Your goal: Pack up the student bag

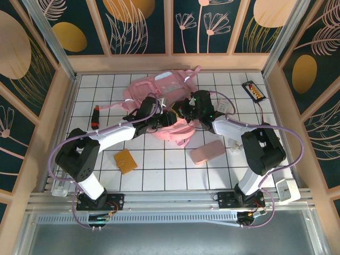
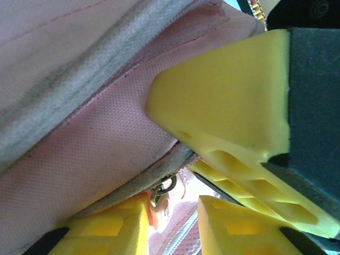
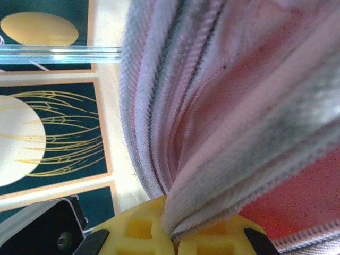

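Top external: bag (image 1: 159, 90) at the worktop's (image 1: 159, 170) far middle, both tools at its opening.
Right tool (image 3: 172, 236) pinches bag fabric; whether the left tool (image 2: 172, 226) grips, I cannot tell. A thin pinch may slip, or pulling may drag the bag.

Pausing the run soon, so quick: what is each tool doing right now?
Left tool: jaws a little apart at the zip edge of the student bag; grip cannot be told.
Right tool: closed on a fold of the student bag.
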`<state>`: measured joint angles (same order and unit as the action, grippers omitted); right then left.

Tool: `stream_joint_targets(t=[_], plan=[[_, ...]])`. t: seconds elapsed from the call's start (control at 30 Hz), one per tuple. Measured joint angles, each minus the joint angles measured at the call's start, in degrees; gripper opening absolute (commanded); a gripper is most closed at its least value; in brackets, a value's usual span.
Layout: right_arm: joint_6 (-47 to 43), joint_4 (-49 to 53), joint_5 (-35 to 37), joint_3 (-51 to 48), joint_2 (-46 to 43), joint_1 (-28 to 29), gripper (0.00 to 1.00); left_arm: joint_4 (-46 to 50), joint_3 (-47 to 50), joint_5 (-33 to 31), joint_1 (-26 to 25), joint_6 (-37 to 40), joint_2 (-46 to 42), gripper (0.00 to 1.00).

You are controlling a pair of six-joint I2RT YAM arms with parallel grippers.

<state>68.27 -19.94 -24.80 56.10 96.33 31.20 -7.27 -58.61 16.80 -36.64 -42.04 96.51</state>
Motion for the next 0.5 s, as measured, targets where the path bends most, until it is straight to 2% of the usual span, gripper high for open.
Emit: stream_joint_targets(t=[0.07,0.17,0.33,0.5], plan=[[1.77,-1.38,0.68,-0.98,-0.28,0.22,0.00,-0.20,0.52,-0.46,0.17,0.96,0.00,0.10],[3.58,-2.23,1.25,-1.46,-0.35,0.48,0.00,-1.57,1.90,-1.64,0.31,2.21,0.00,0.00],[3.69,-1.66,1.36,-1.40,-0.42,0.90,0.00,-5.64,5.53,-2.60,0.28,4.24,-1.55,0.00],[0.35,1.84,1.22,-0.68,-1.68,0.81,0.00,-5.77,7.54,-2.84,0.50,7.39,-4.70,0.00]])
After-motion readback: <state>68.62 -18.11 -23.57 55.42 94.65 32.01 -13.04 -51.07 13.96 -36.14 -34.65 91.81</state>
